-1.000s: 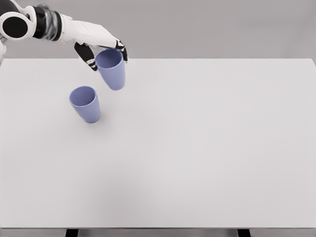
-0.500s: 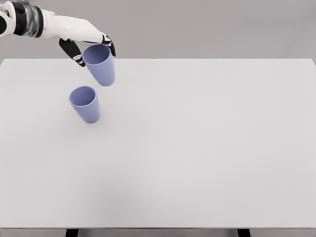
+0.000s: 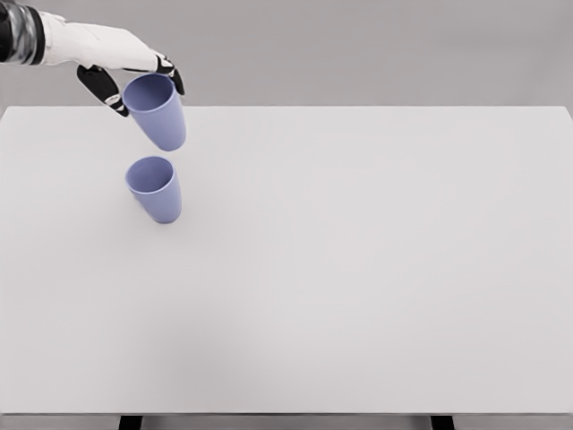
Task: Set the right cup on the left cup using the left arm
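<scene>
A blue cup point(image 3: 154, 188) stands upright on the white table point(image 3: 358, 269), at its left side. A second blue cup point(image 3: 158, 111) hangs in the air just above it and slightly behind, open end up, tilted a little. My left hand point(image 3: 134, 79) is shut on this cup's rim, thumb on the left side and fingers over the far right edge. The two cups are apart, with a small gap between the held cup's base and the standing cup's rim. My right hand is out of the picture.
The table's far edge point(image 3: 358, 107) runs just behind the held cup. Beyond it is a plain grey background.
My left hand has carried the held cup leftward and slightly up, from right of the standing cup to almost directly over it. The standing cup has not moved.
</scene>
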Controlling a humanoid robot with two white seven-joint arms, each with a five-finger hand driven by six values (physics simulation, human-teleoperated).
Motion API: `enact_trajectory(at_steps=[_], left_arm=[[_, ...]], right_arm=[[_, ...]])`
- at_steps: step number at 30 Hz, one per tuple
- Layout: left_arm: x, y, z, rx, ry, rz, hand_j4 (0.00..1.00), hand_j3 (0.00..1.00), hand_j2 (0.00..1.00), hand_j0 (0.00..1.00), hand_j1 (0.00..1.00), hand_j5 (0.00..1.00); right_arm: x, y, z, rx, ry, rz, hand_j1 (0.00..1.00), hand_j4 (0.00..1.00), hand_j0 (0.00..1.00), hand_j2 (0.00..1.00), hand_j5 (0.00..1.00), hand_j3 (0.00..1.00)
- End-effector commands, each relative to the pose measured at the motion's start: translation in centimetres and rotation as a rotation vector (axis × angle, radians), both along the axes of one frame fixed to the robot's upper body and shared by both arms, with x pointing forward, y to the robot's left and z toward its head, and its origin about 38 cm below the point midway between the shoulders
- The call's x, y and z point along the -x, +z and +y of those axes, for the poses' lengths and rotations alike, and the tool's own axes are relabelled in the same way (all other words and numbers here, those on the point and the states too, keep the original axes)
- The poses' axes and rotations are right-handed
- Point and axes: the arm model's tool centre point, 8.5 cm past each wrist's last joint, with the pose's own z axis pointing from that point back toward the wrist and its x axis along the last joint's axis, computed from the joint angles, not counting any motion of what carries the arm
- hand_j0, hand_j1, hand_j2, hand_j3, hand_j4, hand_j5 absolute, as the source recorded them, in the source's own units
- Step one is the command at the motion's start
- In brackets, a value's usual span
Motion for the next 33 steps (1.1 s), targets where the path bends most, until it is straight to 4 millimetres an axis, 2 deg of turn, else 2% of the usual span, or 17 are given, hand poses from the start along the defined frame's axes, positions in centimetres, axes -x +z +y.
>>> enact_trajectory(at_steps=[1, 14, 31, 33], left_arm=[[0.2, 0.3, 0.4, 0.007, 0.007, -0.005, 0.74, 0.74, 0.74, 0.74, 0.74, 0.74], [2.1, 1.0, 1.3, 0.007, -0.023, -0.019, 0.74, 0.74, 0.74, 0.74, 0.74, 0.74], [3.5, 1.3, 2.8, 0.003, -0.019, -0.022, 0.74, 0.74, 0.74, 0.74, 0.74, 0.74], [4.3, 1.5, 2.8, 0.000, -0.032, -0.026, 0.74, 0.74, 0.74, 0.74, 0.74, 0.74]], right_arm=[[0.0, 0.0, 0.0, 0.000, 0.000, 0.000, 1.00, 1.00, 1.00, 1.00, 1.00, 1.00], [0.0, 0.0, 0.0, 0.000, -0.001, 0.000, 1.00, 1.00, 1.00, 1.00, 1.00, 1.00], [0.0, 0.0, 0.0, 0.000, 0.000, 0.000, 1.00, 1.00, 1.00, 1.00, 1.00, 1.00], [0.0, 0.0, 0.0, 0.000, 0.000, 0.001, 1.00, 1.00, 1.00, 1.00, 1.00, 1.00]])
